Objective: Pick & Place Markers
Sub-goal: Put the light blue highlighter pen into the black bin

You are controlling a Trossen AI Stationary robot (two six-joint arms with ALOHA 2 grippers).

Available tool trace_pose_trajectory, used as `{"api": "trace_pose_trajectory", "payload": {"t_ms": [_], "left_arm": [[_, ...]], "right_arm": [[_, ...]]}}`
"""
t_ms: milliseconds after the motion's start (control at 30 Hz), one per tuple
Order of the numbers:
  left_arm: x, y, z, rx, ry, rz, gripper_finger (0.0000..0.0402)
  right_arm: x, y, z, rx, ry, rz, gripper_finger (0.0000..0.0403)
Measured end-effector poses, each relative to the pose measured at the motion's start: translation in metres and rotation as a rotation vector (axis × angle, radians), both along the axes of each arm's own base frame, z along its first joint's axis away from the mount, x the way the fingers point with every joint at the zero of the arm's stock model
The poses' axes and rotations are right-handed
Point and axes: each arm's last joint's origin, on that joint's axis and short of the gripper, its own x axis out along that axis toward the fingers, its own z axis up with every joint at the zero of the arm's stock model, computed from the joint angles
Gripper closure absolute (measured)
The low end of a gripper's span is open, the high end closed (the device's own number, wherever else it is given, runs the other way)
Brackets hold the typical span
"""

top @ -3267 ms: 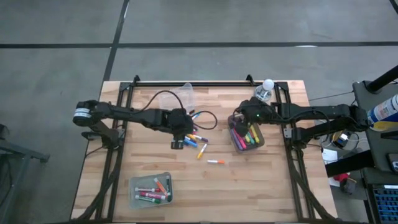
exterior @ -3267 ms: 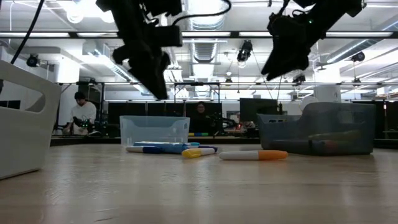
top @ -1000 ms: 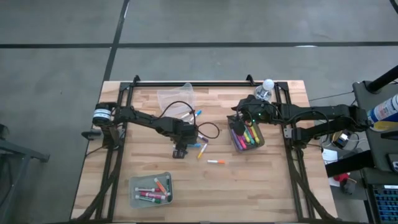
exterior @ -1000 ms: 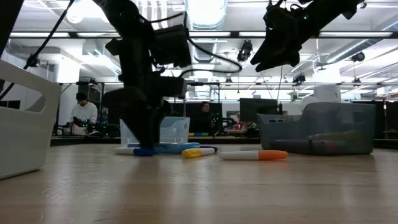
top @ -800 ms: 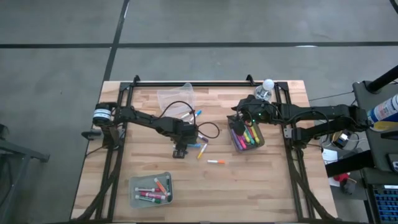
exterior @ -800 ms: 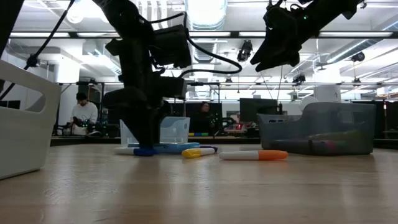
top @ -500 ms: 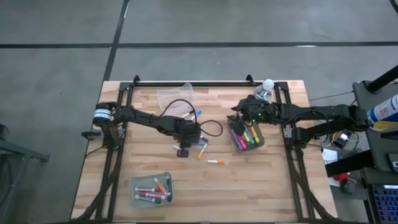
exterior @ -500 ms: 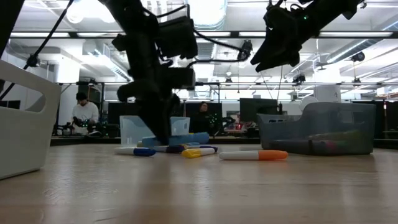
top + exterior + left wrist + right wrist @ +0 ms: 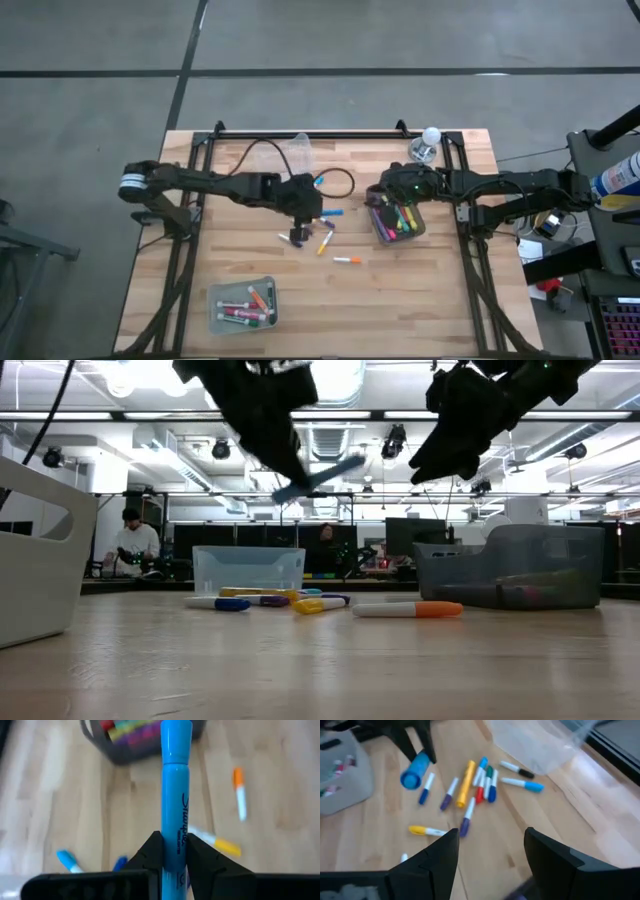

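My left gripper (image 9: 308,207) hangs above the middle of the table, shut on a light blue marker (image 9: 175,795) that also shows in the low view (image 9: 320,473) and the right wrist view (image 9: 415,770). Several loose markers (image 9: 322,235) lie flat on the wood below it (image 9: 475,785). An orange-and-white marker (image 9: 347,260) lies alone nearer the front. My right gripper (image 9: 490,865) is open, raised over the grey bin (image 9: 398,218) that holds several markers, and has nothing between its fingers. My left gripper pinches the blue marker's barrel (image 9: 174,857) between its two fingers, toward one end. Most of the marker juts out past the fingertips toward the grey bin. It is lifted clear of the table and tilted, its free end (image 9: 352,462) the higher one.
A clear bin (image 9: 285,155) stands at the far side of the table. Another bin (image 9: 243,303) with a few markers sits near the front left edge. A yellow marker (image 9: 220,845) lies beside the pile. People sit in the room behind the table (image 9: 130,545).
My left gripper has shut on the blue marker in the pile and risen well above the table, tipping from steeply down to a shallower slant. The marker has been lifted clear while the other markers stay on the wood.
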Motion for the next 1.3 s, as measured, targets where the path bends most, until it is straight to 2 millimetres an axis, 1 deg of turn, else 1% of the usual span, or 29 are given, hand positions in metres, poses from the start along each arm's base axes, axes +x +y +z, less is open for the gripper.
{"api": "trace_pose_trajectory", "payload": {"t_ms": [100, 300, 367, 633, 933, 1033, 1100, 1300], "left_arm": [[-0.001, 0.000, 0.012, -0.009, -0.070, 0.010, 0.0348], [0.002, 0.000, 0.019, -0.027, -0.150, 0.029, 0.0348], [0.004, 0.000, 0.021, -0.028, -0.176, 0.031, 0.0348], [0.012, 0.001, 0.031, -0.027, -0.316, 0.030, 0.0347], [0.017, 0.001, 0.039, -0.029, -0.423, 0.032, 0.0347], [0.019, 0.001, 0.043, -0.061, -0.474, 0.037, 0.0347], [0.020, 0.000, 0.045, -0.089, -0.497, 0.033, 0.0346], [0.022, 0.002, 0.054, -0.091, -0.578, 0.032, 0.0346]], "right_arm": [[0.001, 0.002, -0.002, -0.001, -0.035, 0.065, 0.0188], [0.004, 0.012, -0.007, -0.027, -0.126, 0.187, 0.0186], [0.006, 0.015, -0.005, -0.052, -0.182, 0.224, 0.0185], [0.011, 0.017, 0.008, -0.086, -0.321, 0.233, 0.0183], [0.013, 0.017, 0.019, -0.127, -0.441, 0.235, 0.0184], [0.014, 0.016, 0.023, -0.140, -0.484, 0.234, 0.0184], [0.014, 0.016, 0.025, -0.144, -0.503, 0.234, 0.0184], [0.014, 0.016, 0.027, -0.150, -0.517, 0.233, 0.0184]]}}
